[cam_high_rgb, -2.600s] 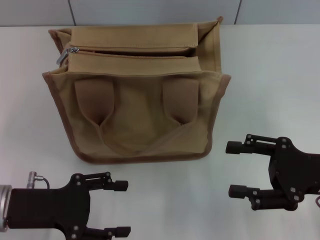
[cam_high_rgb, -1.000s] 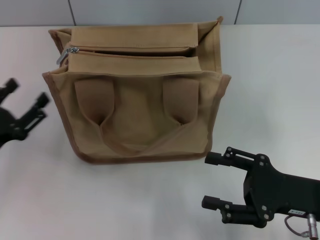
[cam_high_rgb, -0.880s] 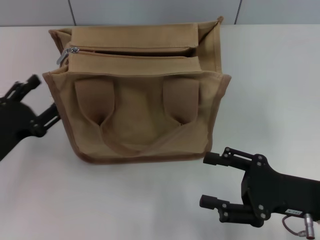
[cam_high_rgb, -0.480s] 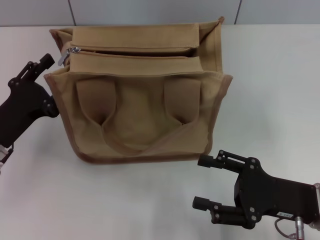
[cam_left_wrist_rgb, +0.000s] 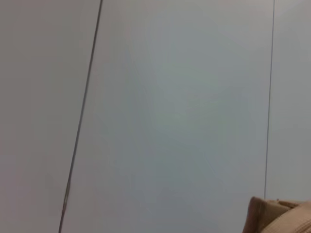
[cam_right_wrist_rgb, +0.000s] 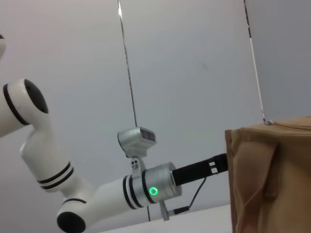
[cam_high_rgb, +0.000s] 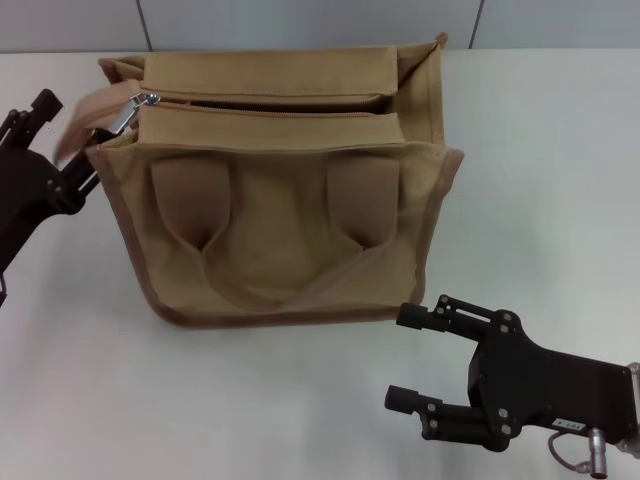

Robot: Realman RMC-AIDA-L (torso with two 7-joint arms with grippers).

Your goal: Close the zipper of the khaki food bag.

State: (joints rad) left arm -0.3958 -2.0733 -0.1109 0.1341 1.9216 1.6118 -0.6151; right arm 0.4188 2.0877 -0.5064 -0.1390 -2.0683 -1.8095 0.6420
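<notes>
The khaki food bag point(cam_high_rgb: 280, 230) stands upright mid-table, its handles folded down over the front. The zipper point(cam_high_rgb: 270, 104) runs along the top and gapes open. Its silver pull tab point(cam_high_rgb: 128, 110) sits at the bag's left end, tilted outward. My left gripper point(cam_high_rgb: 68, 140) is at the bag's left end with its fingers apart, and a blurred fold of the bag's end fabric lies between them. My right gripper point(cam_high_rgb: 400, 355) is open and empty over the table, in front of the bag's right front corner. The bag's side also shows in the right wrist view point(cam_right_wrist_rgb: 272, 179), and one corner of it shows in the left wrist view point(cam_left_wrist_rgb: 282, 216).
The white table point(cam_high_rgb: 540, 180) runs on to the right of the bag and in front of it. A grey panelled wall point(cam_high_rgb: 300, 20) rises just behind the bag. The right wrist view shows my left arm point(cam_right_wrist_rgb: 97, 194) reaching to the bag.
My left gripper has swung from the table's front left up to the bag's left end. The pull tab and end fabric have shifted left. My right gripper has moved nearer and left.
</notes>
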